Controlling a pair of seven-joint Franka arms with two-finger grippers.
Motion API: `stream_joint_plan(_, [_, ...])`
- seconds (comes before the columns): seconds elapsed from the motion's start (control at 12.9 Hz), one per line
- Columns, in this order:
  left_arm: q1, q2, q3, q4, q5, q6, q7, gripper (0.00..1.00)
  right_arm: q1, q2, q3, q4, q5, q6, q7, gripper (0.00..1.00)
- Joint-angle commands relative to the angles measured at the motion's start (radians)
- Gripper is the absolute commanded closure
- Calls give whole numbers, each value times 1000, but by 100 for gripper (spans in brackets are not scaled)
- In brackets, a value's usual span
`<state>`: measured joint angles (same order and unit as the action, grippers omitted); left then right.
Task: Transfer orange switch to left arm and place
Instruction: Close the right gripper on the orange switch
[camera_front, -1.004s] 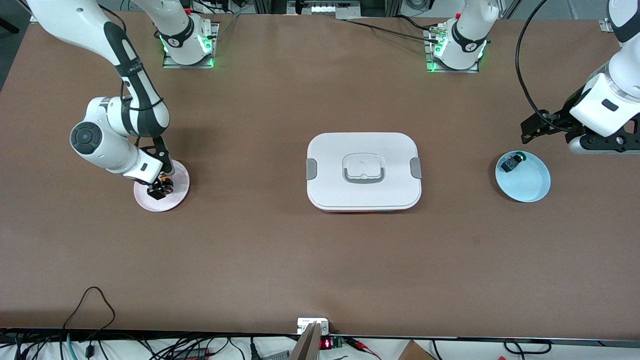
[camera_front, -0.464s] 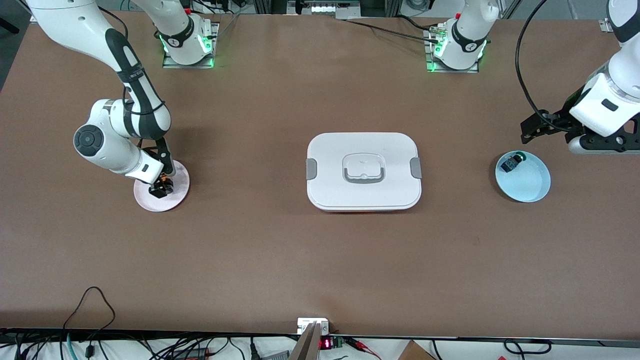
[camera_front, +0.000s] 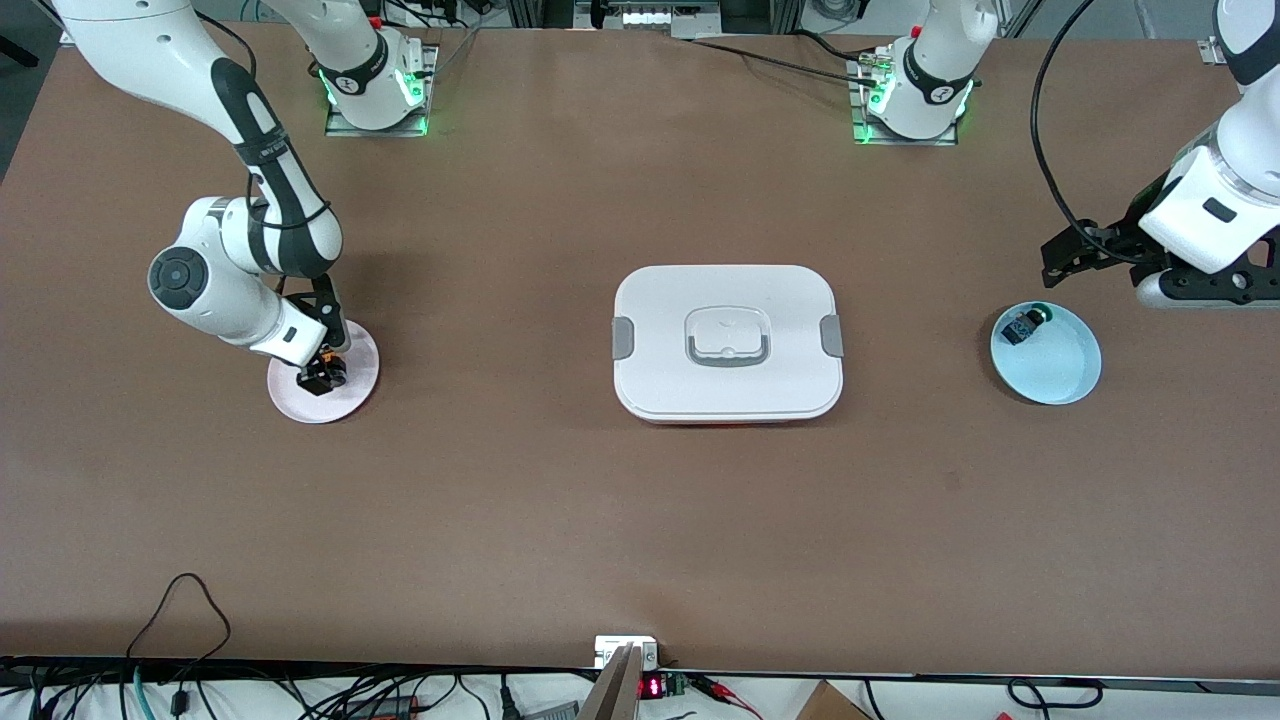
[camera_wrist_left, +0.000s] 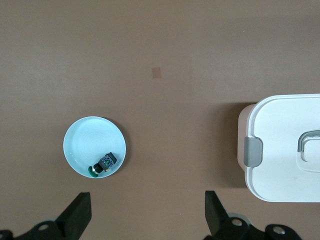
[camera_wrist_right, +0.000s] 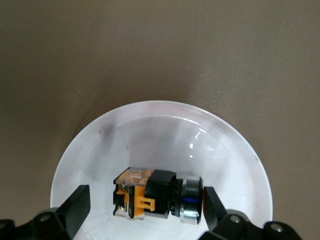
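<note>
Right tool (camera_front: 322, 378), its fingers spread apart, straddles the orange switch (camera_wrist_right: 159, 197) lying on the pink plate (camera_front: 355, 395) at the right arm's end of the desk (camera_front: 520, 500), not yet clamped. Left tool (camera_wrist_left: 145, 212), also spread and empty, waits above the blue plate (camera_front: 1060, 375) holding a dark switch (camera_front: 1022, 326). Between them sits the box (camera_front: 728, 390). Lift, handover and placement all appear to remain.
</note>
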<state>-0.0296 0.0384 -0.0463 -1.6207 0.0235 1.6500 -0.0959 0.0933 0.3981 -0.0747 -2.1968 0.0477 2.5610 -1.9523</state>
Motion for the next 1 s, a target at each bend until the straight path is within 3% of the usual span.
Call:
stream_joint_plan(0.0, [5,15,-1,30,-23,-12,19,0,-10,5,6,-27,23,73,-47,0])
stream_joint_plan(0.54, [5,15,-1,30,-24,-12,19,0,-9,34,6,-27,52,117,-45,2])
stream_joint_plan(0.77, [5,15,-1,30,-24,-12,19,0,-7,34,6,-27,52,117,-47,11])
stream_joint_plan(0.93, [5,15,-1,30,-24,-12,19,0,-7,34,6,-27,52,117,-48,25])
